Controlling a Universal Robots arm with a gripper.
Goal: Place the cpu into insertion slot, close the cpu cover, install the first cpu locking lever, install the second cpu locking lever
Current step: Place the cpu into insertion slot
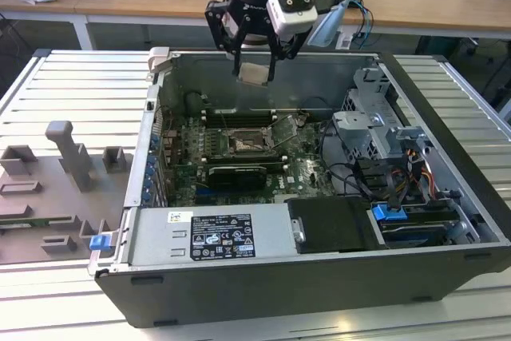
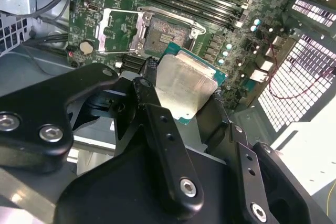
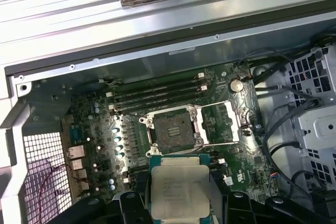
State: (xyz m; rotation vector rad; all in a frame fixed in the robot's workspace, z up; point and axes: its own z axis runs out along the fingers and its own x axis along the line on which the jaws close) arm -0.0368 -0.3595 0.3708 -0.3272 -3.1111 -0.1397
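Note:
My gripper (image 1: pixel 255 69) hangs above the open computer case, shut on the cpu (image 1: pixel 254 74), a small square chip with a pale metal face. In both wrist views the cpu (image 2: pixel 184 85) (image 3: pixel 180 190) sits flat between the black fingers (image 2: pixel 157 119), held by two opposite edges. Below it, the insertion slot (image 1: pixel 247 143) (image 2: pixel 165 35) (image 3: pixel 170 127) lies bare on the green board, its dark centre showing. The cpu cover (image 2: pixel 123 30) (image 3: pixel 220 121) is flipped open beside the socket. The chip is well clear of the socket.
Long black memory slots (image 3: pixel 157 94) run along one side of the socket and a black graphics card (image 1: pixel 235 175) lies on the other side. A labelled power supply (image 1: pixel 211 237), a drive cage (image 1: pixel 375 117) with cables and the case walls (image 1: pixel 263 77) surround the board. A grey fixture (image 1: pixel 72 157) stands outside.

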